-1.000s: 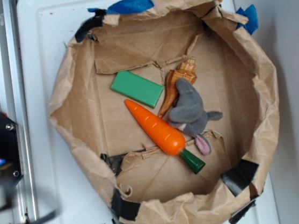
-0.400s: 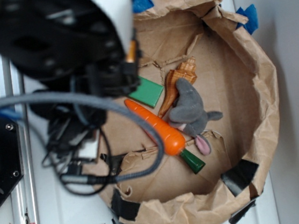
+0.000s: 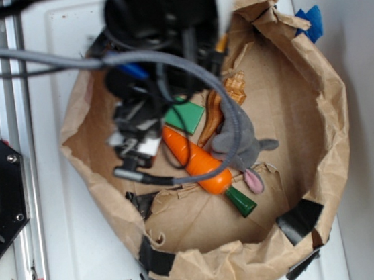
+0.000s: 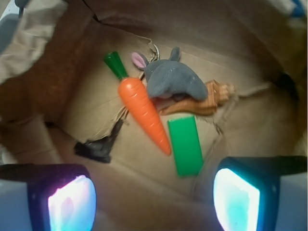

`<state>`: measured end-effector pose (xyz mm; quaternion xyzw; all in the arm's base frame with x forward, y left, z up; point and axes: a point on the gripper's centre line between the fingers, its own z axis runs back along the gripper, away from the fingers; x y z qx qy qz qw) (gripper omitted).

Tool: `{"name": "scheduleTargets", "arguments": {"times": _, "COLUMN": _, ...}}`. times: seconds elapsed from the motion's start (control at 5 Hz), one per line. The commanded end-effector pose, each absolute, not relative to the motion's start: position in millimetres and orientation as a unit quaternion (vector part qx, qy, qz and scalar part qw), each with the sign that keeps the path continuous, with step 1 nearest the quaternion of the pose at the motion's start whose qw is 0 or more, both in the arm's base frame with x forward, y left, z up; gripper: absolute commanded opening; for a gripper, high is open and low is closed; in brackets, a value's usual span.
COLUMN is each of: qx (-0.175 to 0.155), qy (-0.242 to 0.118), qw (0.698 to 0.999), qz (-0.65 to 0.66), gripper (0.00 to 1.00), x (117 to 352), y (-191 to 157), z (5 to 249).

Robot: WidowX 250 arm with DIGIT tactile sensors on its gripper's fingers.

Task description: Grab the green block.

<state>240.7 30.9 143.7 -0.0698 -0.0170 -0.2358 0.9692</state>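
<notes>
The green block (image 4: 185,144) lies flat on the brown paper floor, right beside the tip of the orange toy carrot (image 4: 143,108). In the wrist view my gripper (image 4: 154,202) is open, its two lit fingertips at the bottom corners, with only bare paper between them. The block sits just beyond the gap, nearer the right fingertip (image 4: 237,199). In the exterior view my blurred arm (image 3: 160,21) and its cables hang over the block (image 3: 186,117), hiding its left part and the gripper itself.
A grey plush mouse (image 4: 175,79) lies on a tan ridged toy (image 4: 202,98) just past the block and carrot. Crumpled paper walls (image 3: 326,117) ring everything. A black tape patch (image 4: 98,147) sits on the floor to the left.
My arm has swung in from the left and moved right and up across the basin, and it now covers the block's left part. The toys have not moved.
</notes>
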Motion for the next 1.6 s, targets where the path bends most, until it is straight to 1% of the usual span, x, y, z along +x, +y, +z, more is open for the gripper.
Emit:
{"name": "scheduleTargets", "arguments": {"times": 0.0, "qx": -0.061, "qy": -0.042, "qw": 0.966, "qz": -0.247, "gripper": 1.0, "x": 260.4, "y": 42.9, "z": 115.8}}
{"name": "scheduleTargets", "arguments": {"times": 0.2, "qx": -0.057, "qy": -0.057, "qw": 0.962, "qz": -0.261, "gripper": 1.0, "x": 266.5, "y": 44.7, "z": 102.6}}
{"name": "scheduleTargets", "arguments": {"times": 0.4, "qx": -0.055, "qy": -0.058, "qw": 0.963, "qz": -0.258, "gripper": 1.0, "x": 263.8, "y": 45.4, "z": 89.8}}
{"name": "scheduleTargets", "arguments": {"times": 0.6, "qx": -0.053, "qy": -0.061, "qw": 0.961, "qz": -0.263, "gripper": 1.0, "x": 256.5, "y": 44.8, "z": 75.2}}
{"name": "scheduleTargets", "arguments": {"times": 0.8, "qx": -0.046, "qy": -0.073, "qw": 0.964, "qz": -0.252, "gripper": 1.0, "x": 258.9, "y": 42.9, "z": 62.3}}
{"name": "scheduleTargets", "arguments": {"times": 1.0, "qx": -0.034, "qy": -0.067, "qw": 0.961, "qz": -0.266, "gripper": 1.0, "x": 257.6, "y": 37.1, "z": 53.7}}
{"name": "scheduleTargets", "arguments": {"times": 1.4, "qx": -0.03, "qy": -0.067, "qw": 0.963, "qz": -0.261, "gripper": 1.0, "x": 257.8, "y": 37.7, "z": 49.3}}
